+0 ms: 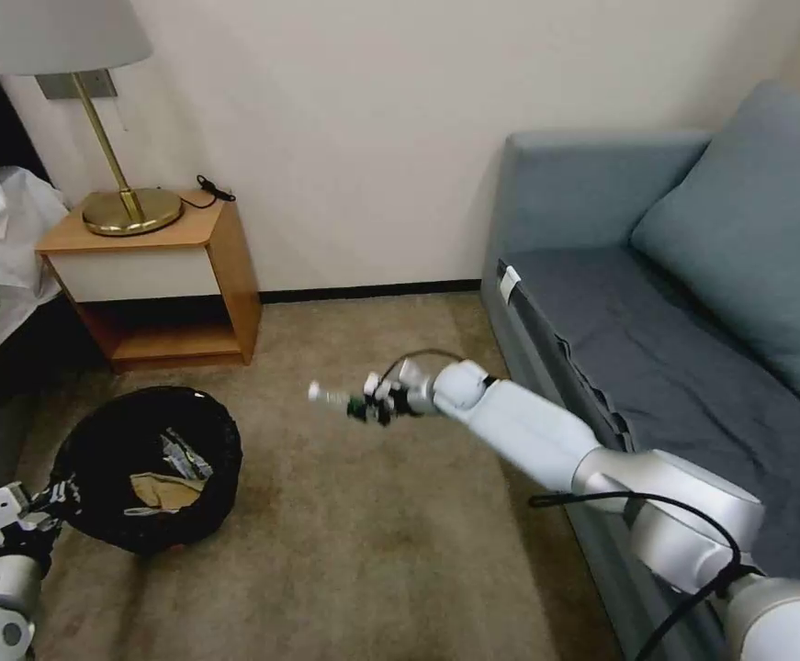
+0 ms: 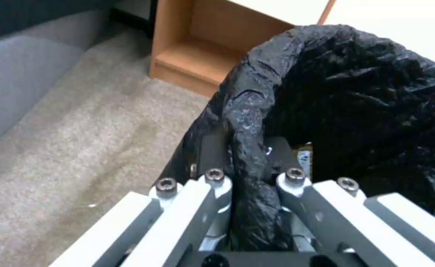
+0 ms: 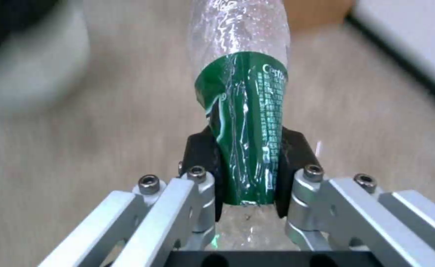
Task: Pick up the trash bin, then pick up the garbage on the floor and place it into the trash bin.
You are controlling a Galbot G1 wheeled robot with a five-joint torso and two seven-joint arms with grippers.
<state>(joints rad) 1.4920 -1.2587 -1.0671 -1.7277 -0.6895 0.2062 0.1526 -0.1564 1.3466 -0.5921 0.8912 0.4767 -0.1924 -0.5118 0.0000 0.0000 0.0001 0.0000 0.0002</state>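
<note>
One clear bottle (image 3: 241,122), its green label reading "Ces…", is clamped in the right pincer (image 3: 247,174) above the carpet (image 1: 363,551). The left pincer (image 2: 249,167) grips the rim of the black-lined bin (image 1: 147,468), which holds a tan cardboard piece (image 1: 163,491) and a wrapper (image 1: 184,454).

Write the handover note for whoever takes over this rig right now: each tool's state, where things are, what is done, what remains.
Left tool: shut on the rim of the round bin lined with crinkly black plastic, holding it low on the robot's left.
Right tool: shut on the clear plastic bottle with green label, held in the air above the carpet, right of the bin.
Done: tan cardboard piece and a wrapper lie in the bin.
Left: drop the bottle in.
</note>
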